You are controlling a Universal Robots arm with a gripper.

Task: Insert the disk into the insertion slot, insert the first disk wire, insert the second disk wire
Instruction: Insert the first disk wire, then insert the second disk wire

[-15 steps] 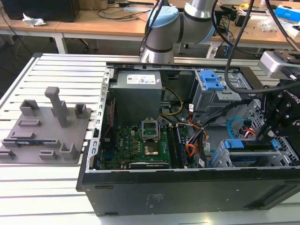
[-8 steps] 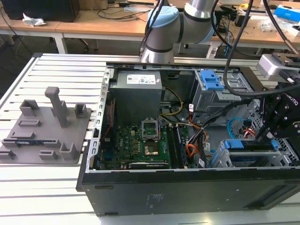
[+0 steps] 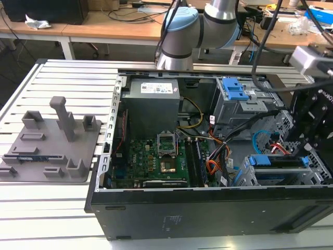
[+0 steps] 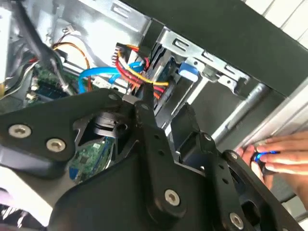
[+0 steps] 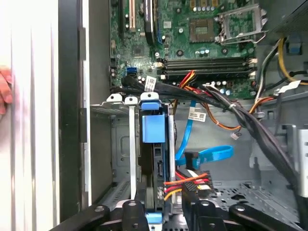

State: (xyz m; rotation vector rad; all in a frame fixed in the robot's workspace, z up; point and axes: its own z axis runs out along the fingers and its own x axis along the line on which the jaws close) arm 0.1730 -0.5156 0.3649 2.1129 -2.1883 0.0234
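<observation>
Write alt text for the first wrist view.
The disk in its blue carrier sits inside the insertion slot of an open computer case, with a red-and-yellow wire bundle and a blue cable beside it. The claw is close to the disk's end.

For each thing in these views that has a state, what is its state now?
computer case: open, lying on its side.
disk: seated on edge in the insertion slot.
insertion slot: filled by the disk.
blue cable: its end seems loose beside the disk.
red and yellow wires: plug near the disk; plugged or not, unclear.
gripper: at the case's opening, by the disk.
</observation>
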